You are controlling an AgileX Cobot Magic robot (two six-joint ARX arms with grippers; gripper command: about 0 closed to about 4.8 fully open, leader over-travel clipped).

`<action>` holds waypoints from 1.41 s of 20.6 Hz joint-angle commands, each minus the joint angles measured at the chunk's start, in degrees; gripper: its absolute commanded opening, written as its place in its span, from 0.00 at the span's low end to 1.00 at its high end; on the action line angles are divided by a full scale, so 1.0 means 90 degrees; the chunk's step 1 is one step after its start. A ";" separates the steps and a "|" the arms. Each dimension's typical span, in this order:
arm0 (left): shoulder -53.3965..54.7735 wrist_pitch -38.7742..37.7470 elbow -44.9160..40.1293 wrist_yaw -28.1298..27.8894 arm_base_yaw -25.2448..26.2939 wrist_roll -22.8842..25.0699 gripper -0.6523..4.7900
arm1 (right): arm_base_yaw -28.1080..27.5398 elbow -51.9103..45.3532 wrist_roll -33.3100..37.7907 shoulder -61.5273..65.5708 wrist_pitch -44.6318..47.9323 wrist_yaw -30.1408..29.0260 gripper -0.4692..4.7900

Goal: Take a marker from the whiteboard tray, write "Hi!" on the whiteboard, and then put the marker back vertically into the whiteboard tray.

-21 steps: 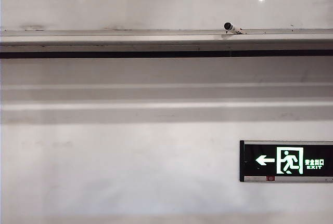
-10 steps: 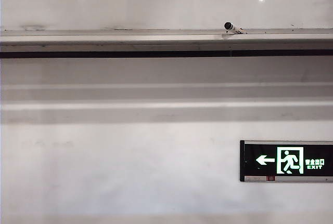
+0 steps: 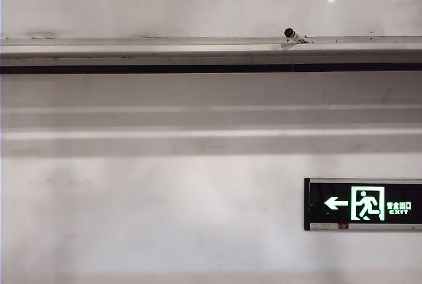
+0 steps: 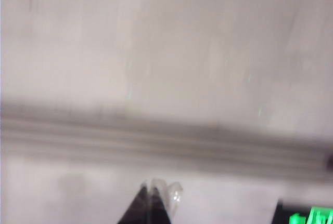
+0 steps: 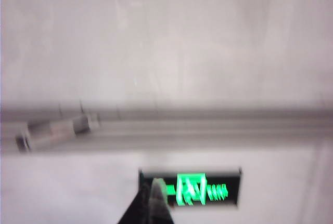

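Marker (image 3: 294, 34) lay on the tray (image 3: 132, 50), below the whiteboard (image 3: 211, 7) and above the exit sign (image 3: 362, 204). Left hand (image 4: 156, 195) hung below the tray with fingers together, empty. Right hand (image 5: 154, 193), also shut and empty, sat before the exit sign, below the tray.

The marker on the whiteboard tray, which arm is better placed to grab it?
Probably the right. The marker lies right of the middle of the whiteboard tray, and the right wrist view shows it near the shut right gripper.
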 commanded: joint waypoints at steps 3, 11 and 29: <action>0.1778 -0.0673 0.2344 0.0194 -0.0010 -0.0019 0.11 | 0.0017 0.1819 0.0027 0.1676 -0.0015 -0.0685 0.08; 0.4787 -0.3767 0.6713 0.1656 -0.0126 0.0007 0.11 | 0.0529 0.3903 0.0051 0.3395 -0.0928 -0.0755 0.08; 0.6212 -0.4874 0.8332 0.1739 -0.1467 0.0794 0.11 | 0.1447 0.6730 0.1275 0.5467 -0.3410 -0.1285 0.08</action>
